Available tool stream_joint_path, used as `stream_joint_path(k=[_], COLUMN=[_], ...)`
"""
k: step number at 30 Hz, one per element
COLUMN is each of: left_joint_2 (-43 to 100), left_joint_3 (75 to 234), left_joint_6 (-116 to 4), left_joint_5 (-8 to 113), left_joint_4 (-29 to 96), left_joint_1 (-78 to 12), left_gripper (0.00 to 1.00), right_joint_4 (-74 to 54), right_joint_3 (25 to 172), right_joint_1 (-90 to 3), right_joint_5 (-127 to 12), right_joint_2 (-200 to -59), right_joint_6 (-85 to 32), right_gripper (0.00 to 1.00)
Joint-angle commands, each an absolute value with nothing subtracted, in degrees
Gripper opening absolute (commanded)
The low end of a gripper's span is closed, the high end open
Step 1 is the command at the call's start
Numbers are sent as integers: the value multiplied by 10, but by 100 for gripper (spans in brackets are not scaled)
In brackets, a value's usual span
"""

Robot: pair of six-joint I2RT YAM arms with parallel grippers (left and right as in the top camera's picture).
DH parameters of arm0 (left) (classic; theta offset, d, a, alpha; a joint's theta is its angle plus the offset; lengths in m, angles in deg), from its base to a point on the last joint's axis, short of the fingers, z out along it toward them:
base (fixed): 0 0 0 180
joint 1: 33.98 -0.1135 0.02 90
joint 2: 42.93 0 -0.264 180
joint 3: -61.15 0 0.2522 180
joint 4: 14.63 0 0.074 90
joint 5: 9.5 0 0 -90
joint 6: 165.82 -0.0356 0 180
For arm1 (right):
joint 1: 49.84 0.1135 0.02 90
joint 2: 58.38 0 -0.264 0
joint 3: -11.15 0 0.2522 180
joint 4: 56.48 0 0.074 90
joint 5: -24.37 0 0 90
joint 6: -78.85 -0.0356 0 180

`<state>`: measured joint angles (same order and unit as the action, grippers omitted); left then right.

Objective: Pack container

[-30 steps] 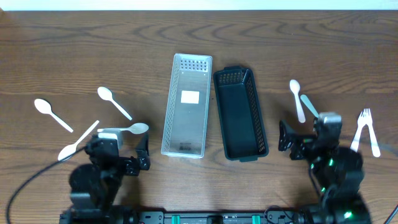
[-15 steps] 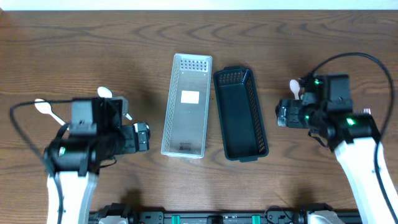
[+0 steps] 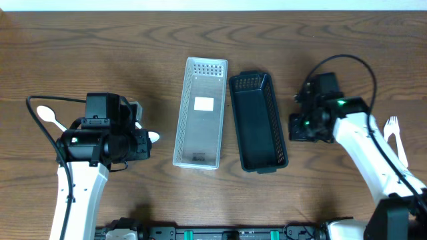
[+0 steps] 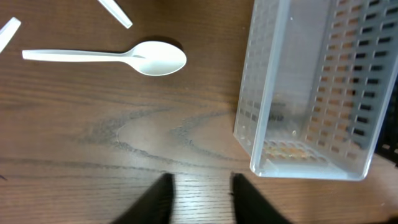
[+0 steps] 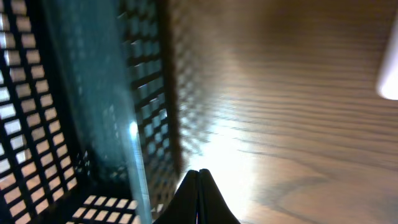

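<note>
The clear plastic container [image 3: 200,113] lies lengthwise at the table's middle, with the black mesh container [image 3: 258,120] right beside it. Both look empty. My left gripper [image 3: 151,144] hovers just left of the clear container [image 4: 311,93], jaws narrowly apart with only bare wood between them [image 4: 200,190]. A white plastic spoon [image 4: 124,57] lies ahead of it, its bowl [image 3: 155,137] peeking out by the wrist. My right gripper [image 3: 292,127] is shut on nothing [image 5: 199,183], close to the black container's right wall [image 5: 149,106].
Another white spoon [image 3: 45,115] lies at the far left, partly under the left arm's cable. A white fork [image 3: 392,125] rests at the far right beside the right arm. A white utensil tip [image 5: 388,81] shows at the right wrist view's edge.
Both arms came down beside the containers. The right gripper closed fully; the left one narrowed.
</note>
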<state>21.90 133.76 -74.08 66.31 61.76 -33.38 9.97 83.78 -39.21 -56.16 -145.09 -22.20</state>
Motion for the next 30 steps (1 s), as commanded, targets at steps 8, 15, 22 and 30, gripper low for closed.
stream_joint_path(k=[8, 15, 22, 30], left_joint_2=[221, 221, 221, 221], left_joint_3=[1345, 1345, 1345, 1345], left_joint_6=[-747, -747, -747, -747], left_joint_5=[664, 664, 664, 664], left_joint_4=[621, 621, 621, 622], left_joint_1=[-332, -332, -332, -332], left_gripper=[15, 15, 15, 36], right_joint_4=[87, 62, 35, 20], right_joint_3=[841, 841, 841, 841], right_joint_1=[-319, -319, -319, -320], right_joint_5=[-540, -532, -505, -527], right_joint_2=[-1472, -1472, -1472, -1472], right_joint_6=[-233, -236, -235, -236], right_gripper=[1, 1, 2, 6])
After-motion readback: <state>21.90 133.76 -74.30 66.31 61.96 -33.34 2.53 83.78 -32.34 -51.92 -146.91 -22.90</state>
